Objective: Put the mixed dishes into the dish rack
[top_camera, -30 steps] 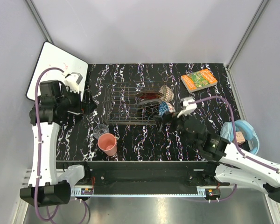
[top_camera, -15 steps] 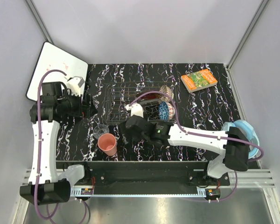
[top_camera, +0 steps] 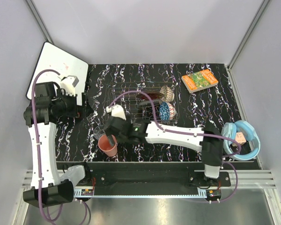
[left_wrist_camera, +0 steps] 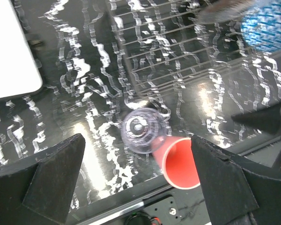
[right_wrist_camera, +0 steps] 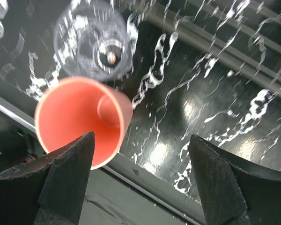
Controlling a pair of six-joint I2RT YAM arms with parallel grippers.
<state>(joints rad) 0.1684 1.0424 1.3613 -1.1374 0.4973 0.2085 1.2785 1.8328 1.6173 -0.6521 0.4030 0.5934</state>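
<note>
Black marbled table [top_camera: 201, 117] fills the top view. The dish rack [top_camera: 126, 101] sits at centre, a thin dark wire grid, and the white flat board [top_camera: 54, 63] lies at its 10 o'clock, off the table corner.

Right arm reaches across the near edge toward 9 o'clock. The right gripper [right_wrist_camera: 141, 136] hangs over the pink plastic cup [right_wrist_camera: 79, 119], jaws apart and gripping nothing.

Left gripper [left_wrist_camera: 136, 138] is at the rack's 9 o'clock, jaws spread wide and empty.

Orange-green book [top_camera: 199, 80] at the rack's 2 o'clock; light blue round thing [top_camera: 248, 140] at 4 o'clock.

In the rack's 3 o'clock end: tan-red patterned bowl [top_camera: 166, 91], blue patterned bowl [top_camera: 165, 111] just nearer, and the red flower-rimmed dish [top_camera: 147, 97] beside them.

Cup stands upright on the table at the rack's 7 o'clock, outside it; the small clear glass [right_wrist_camera: 93, 40] stands at the cup's 12 o'clock — just beside it, contact unclear.
</note>
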